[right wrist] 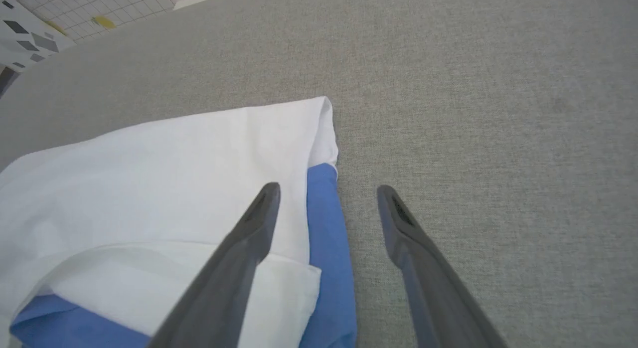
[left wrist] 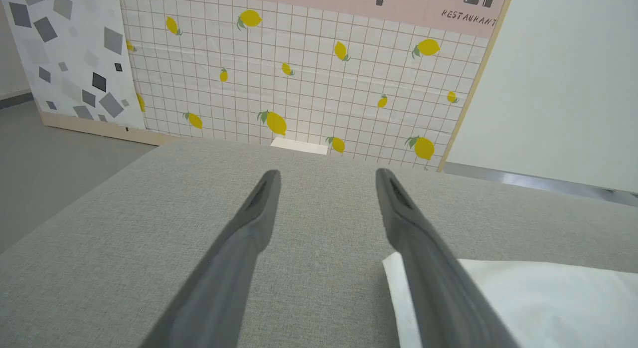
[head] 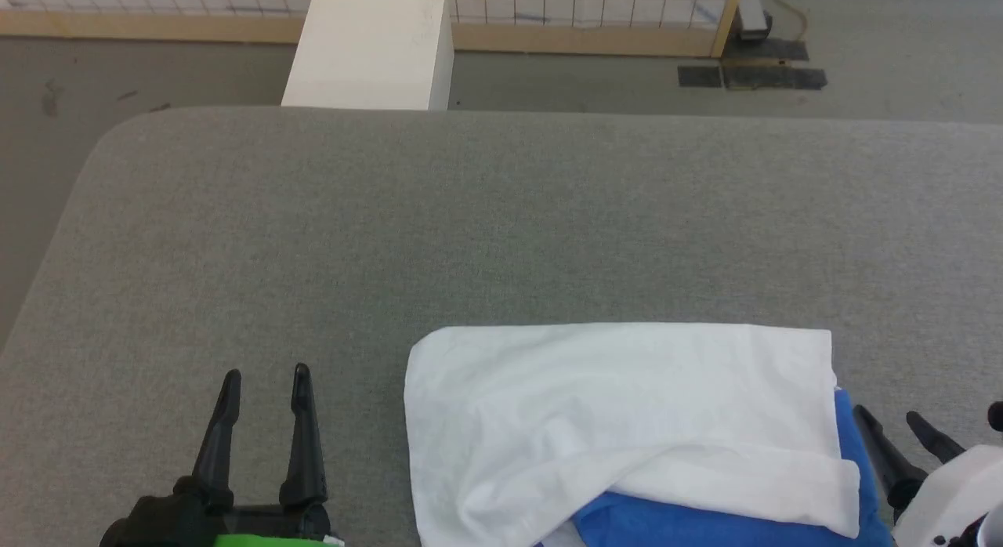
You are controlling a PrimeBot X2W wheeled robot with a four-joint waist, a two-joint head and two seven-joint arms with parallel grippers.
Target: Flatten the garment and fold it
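A: Garment (head: 619, 406) position?
B: Near edge of the grey table (head: 470, 218), right of centre. White body doubled over, blue layer showing beneath. Lower flap lies loose and rumpled.
A: Grippers?
B: Left gripper (head: 266, 372) spread wide, empty, over bare table beside the cloth. Right gripper (head: 886, 413) spread wide, empty, poised at the garment's right edge.
A: Step?
B: Mid-fold, I judge, between grasps. The next move calls for pinching an edge and smoothing that flap.

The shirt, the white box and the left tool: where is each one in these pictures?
shirt (head: 619, 390), head view, on its white body.
white box (head: 368, 45), head view, on its broad pale face.
left tool (head: 266, 372), head view, midway between its two fingertips.
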